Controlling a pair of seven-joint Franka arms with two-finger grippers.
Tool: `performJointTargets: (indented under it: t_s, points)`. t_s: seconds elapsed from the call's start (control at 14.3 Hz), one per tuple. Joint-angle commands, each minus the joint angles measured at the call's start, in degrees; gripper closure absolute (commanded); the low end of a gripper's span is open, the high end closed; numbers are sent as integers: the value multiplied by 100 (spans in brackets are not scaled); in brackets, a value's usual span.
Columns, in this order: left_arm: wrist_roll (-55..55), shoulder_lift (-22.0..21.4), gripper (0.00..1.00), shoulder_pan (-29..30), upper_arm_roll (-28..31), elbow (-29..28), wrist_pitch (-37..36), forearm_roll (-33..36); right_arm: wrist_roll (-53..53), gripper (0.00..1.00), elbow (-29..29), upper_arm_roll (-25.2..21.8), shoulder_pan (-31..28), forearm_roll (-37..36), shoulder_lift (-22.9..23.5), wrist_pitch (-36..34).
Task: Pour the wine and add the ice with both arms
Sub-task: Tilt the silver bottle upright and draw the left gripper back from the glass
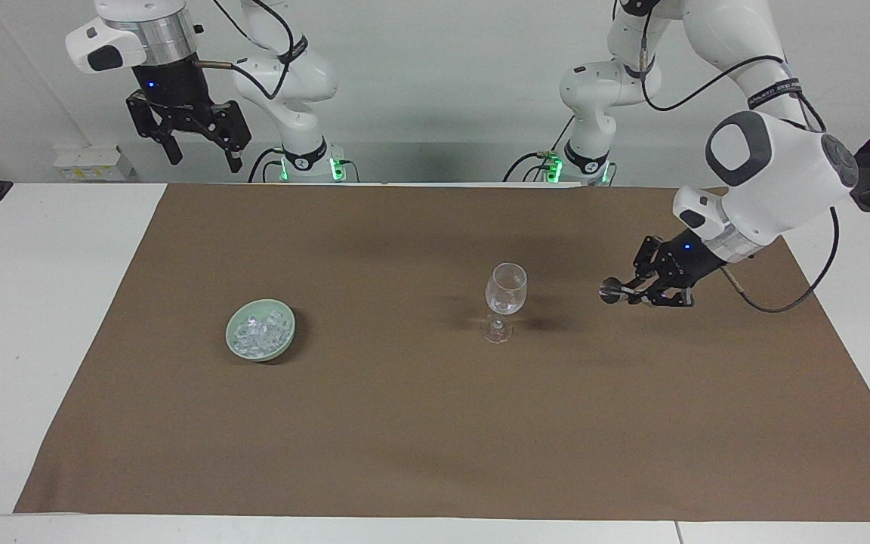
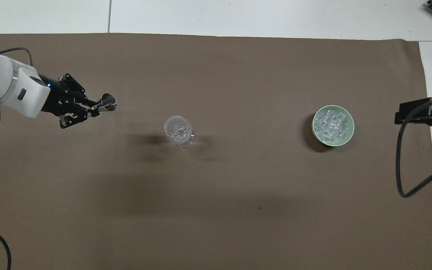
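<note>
Ice bowl [image 1: 260, 340] sits toward the right gripper [image 1: 201, 155], fingers wide open, waiting up high; left gripper [image 1: 635, 291] is clamped on a little metal cup [image 1: 610, 291] beside the wine glass [image 1: 505, 291].

"Where do my two cameras sit?"
"One sits high across the table and faces me. The other hangs above my end and looks steeply down."
"What do both see?"
"The brown mat [image 1: 405, 423] [image 2: 238, 210], seen from turned-around sides."

Left gripper [image 1: 626, 291] grips metal cup [image 1: 609, 291] beside glass [image 1: 506, 289].
</note>
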Motion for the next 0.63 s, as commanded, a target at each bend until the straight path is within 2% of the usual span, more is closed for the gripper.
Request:
performJointTargets:
  t_s: [0.0,0.21,0.56]
  points:
    - [1228,-64,100,535,-66,-279,-151,-663,-90,0,-2,40,-103,24,-46,-100]
    - [2651,137,100,1159,-57,-463,-591,-1445,-90,0,-2,40,-103,24,-46,-100]
    - [3937,761,100,2012,-57,-368,-1425,-1991,-90,0,-2,40,-103,24,-46,-100]
